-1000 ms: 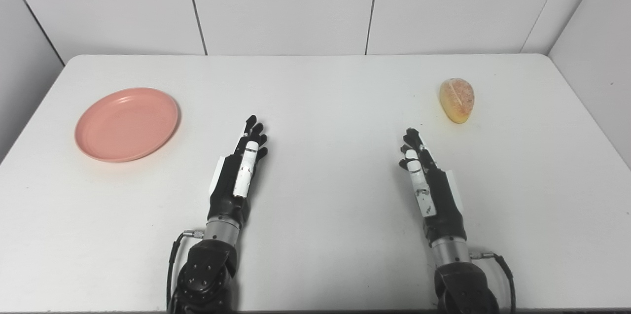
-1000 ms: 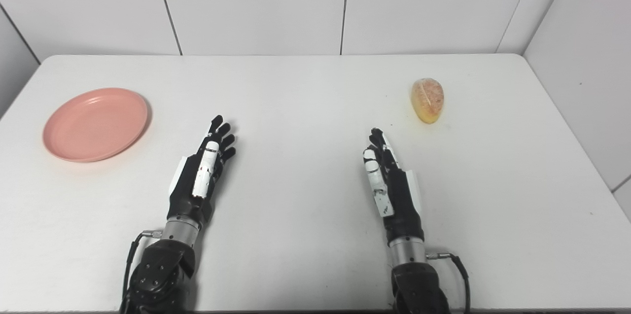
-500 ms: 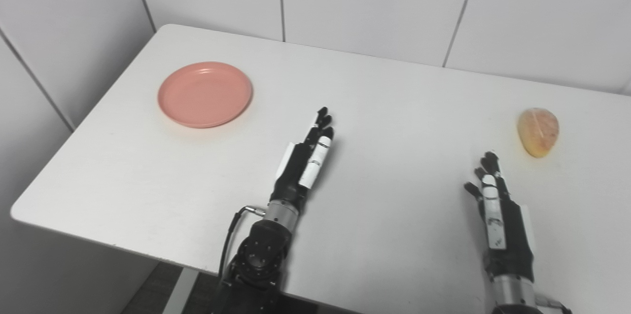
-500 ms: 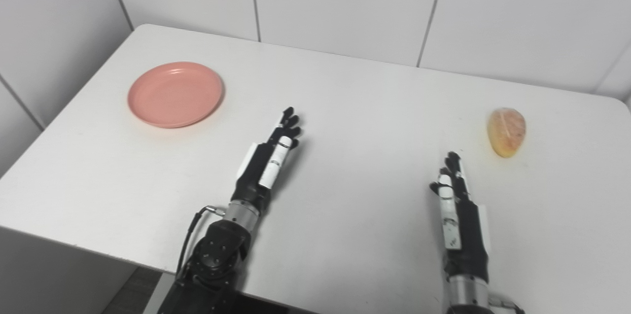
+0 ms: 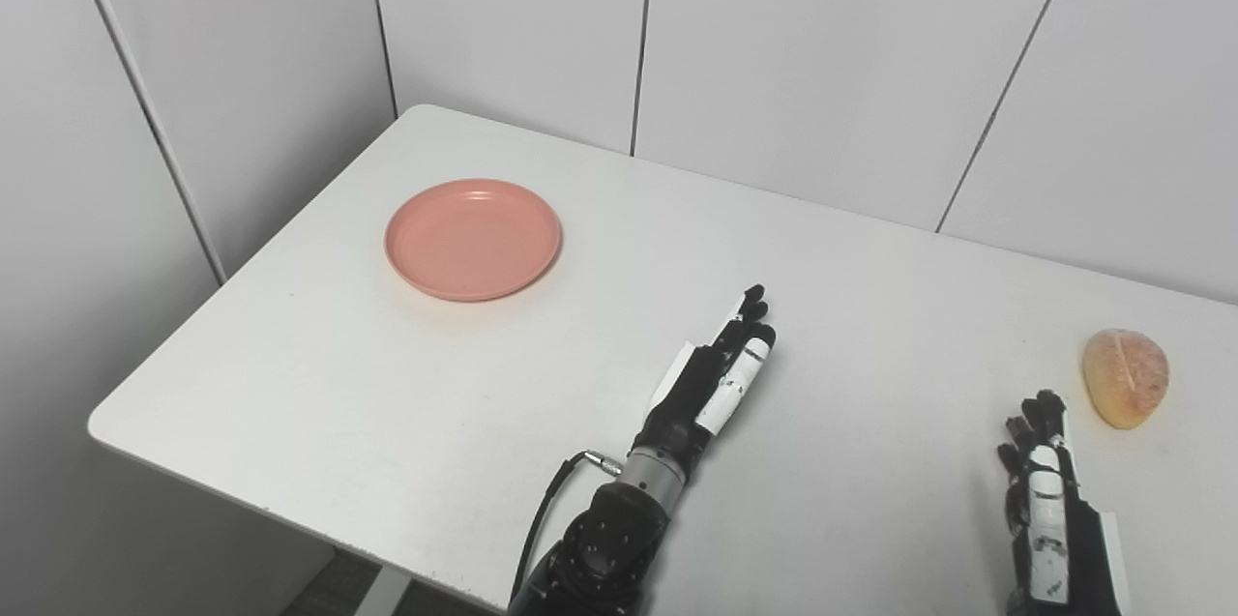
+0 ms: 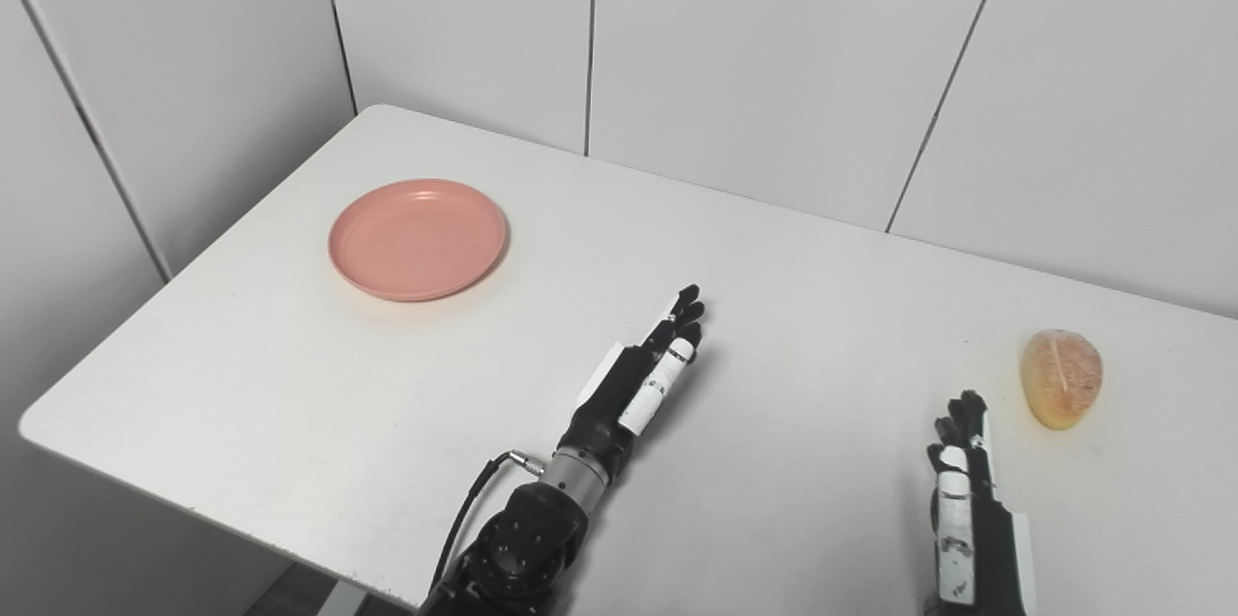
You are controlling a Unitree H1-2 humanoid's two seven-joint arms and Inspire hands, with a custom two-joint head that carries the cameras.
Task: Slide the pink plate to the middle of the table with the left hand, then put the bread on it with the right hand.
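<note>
Pink plate (image 5: pixel 473 238) on white table (image 5: pixel 319 374), well apart from left hand (image 5: pixel 714 374)

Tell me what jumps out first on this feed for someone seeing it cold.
The pink plate stands out, empty, toward the table's far left corner. The bread lies alone far to the right. Between them, the left hand and the right hand are both open, touching neither.

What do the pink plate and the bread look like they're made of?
Plate: probably plastic or melamine, with a smooth, even pink surface and a soft sheen. Bread: golden crust with a pale split on top; real or foam replica, cannot tell.
</note>
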